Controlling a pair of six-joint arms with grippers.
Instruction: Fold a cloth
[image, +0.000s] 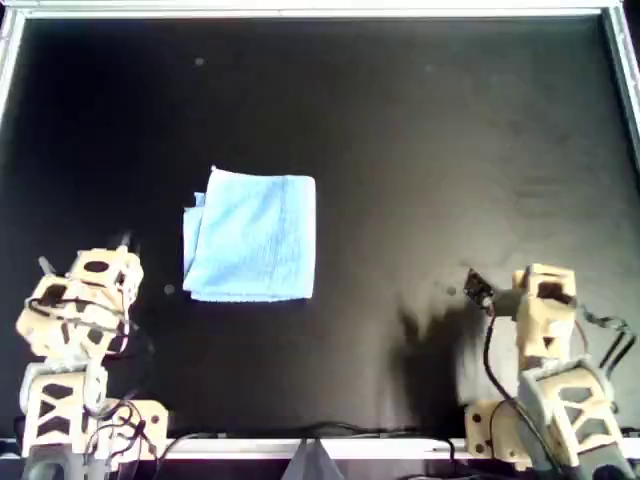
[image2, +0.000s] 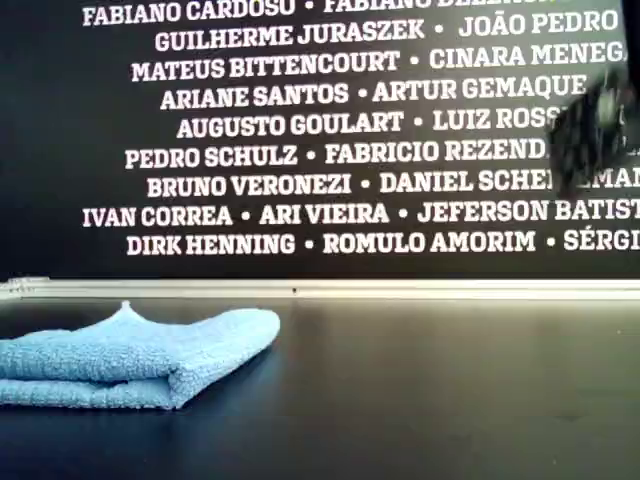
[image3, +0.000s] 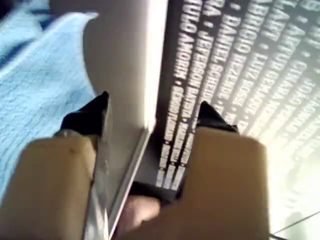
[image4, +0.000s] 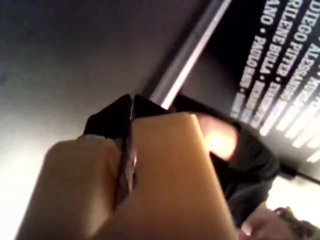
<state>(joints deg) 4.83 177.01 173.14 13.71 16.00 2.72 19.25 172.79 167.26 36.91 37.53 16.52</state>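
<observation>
Thin light-blue woven cloth (image: 250, 238) already lies folded on black counter (image: 420, 150), overhead view's left; left end effector (image3: 152, 112) open/empty, right end effector (image4: 131, 112) closed/empty, so fold looks done, next just stay clear.

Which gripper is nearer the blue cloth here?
Left. The left gripper sits open just off the cloth toward the overhead view's left. The right gripper is shut and empty, well off toward that view's right.

Light blue cloth (image: 251, 238), folded into a rough square, flat on black table, overhead view's left-centre
</observation>
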